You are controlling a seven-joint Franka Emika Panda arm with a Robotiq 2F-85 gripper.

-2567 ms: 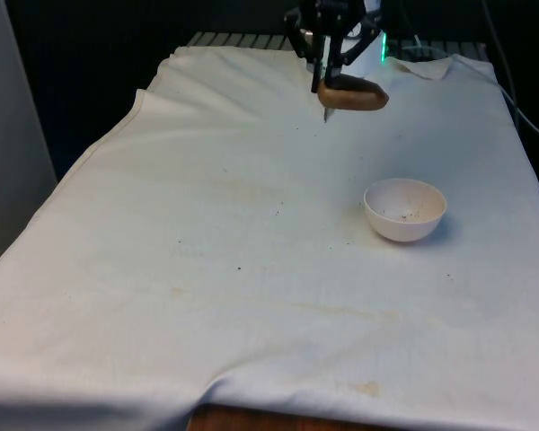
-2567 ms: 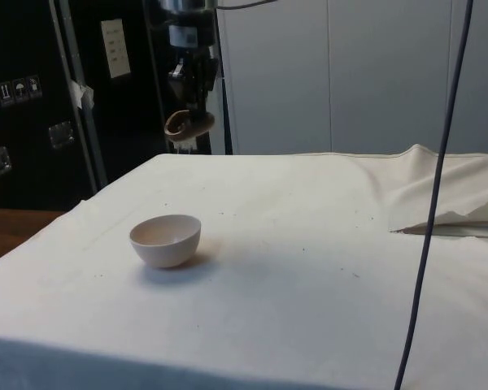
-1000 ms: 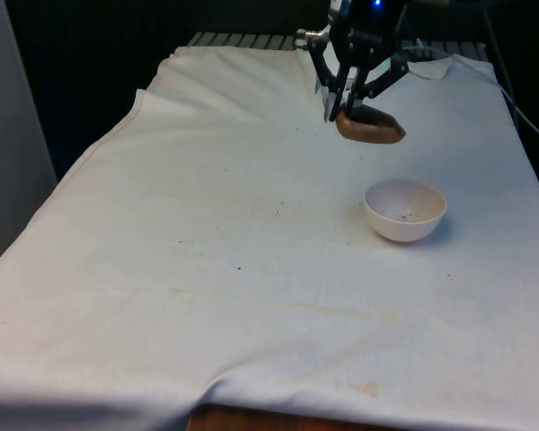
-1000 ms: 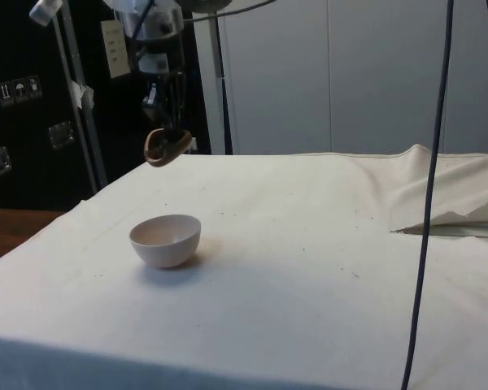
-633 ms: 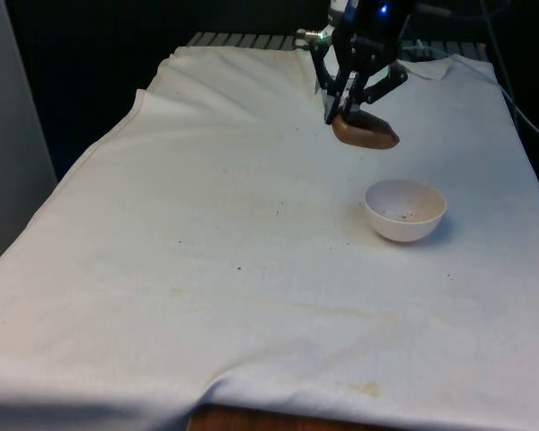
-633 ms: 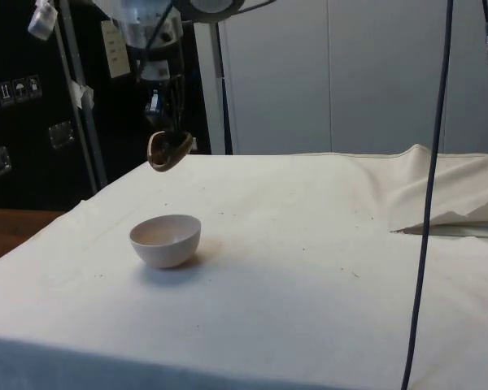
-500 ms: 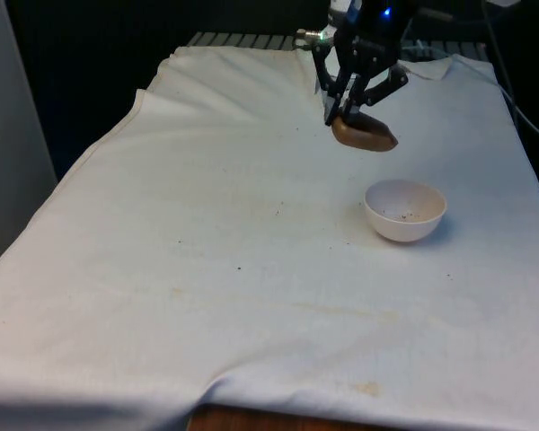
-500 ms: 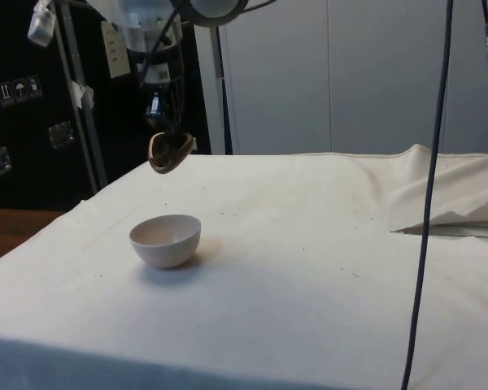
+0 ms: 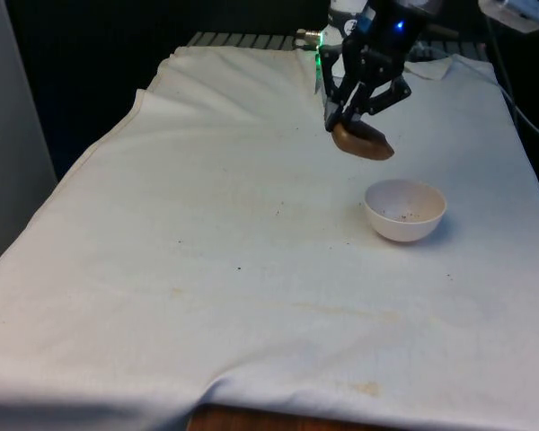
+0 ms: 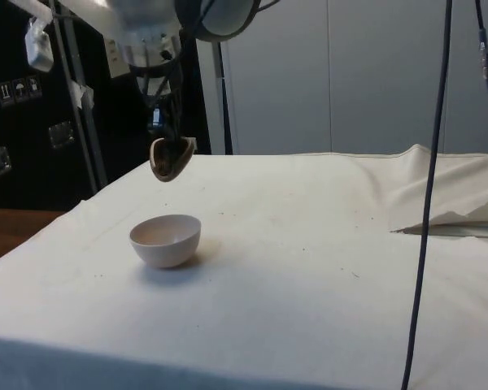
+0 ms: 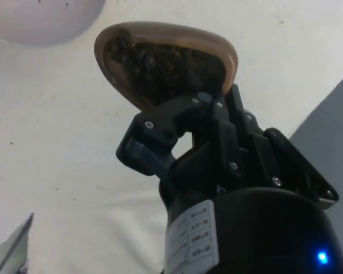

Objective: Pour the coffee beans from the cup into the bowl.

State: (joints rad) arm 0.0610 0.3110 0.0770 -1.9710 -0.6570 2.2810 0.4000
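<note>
We see our gripper (image 9: pixel 349 115) clamped on the brown cup (image 9: pixel 363 141) of coffee beans (image 11: pixel 160 65), tilted in the air, at eleven o'clock from the white bowl (image 9: pixel 405 209), cloth-covered table (image 9: pixel 207 269) below.

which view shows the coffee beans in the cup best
The wrist view: it looks into the tilted brown cup, where the dark coffee beans sit, the gripper clamped on its rim. The front view shows the cup's outside and the side view its open mouth, held above the table short of the white bowl.
</note>
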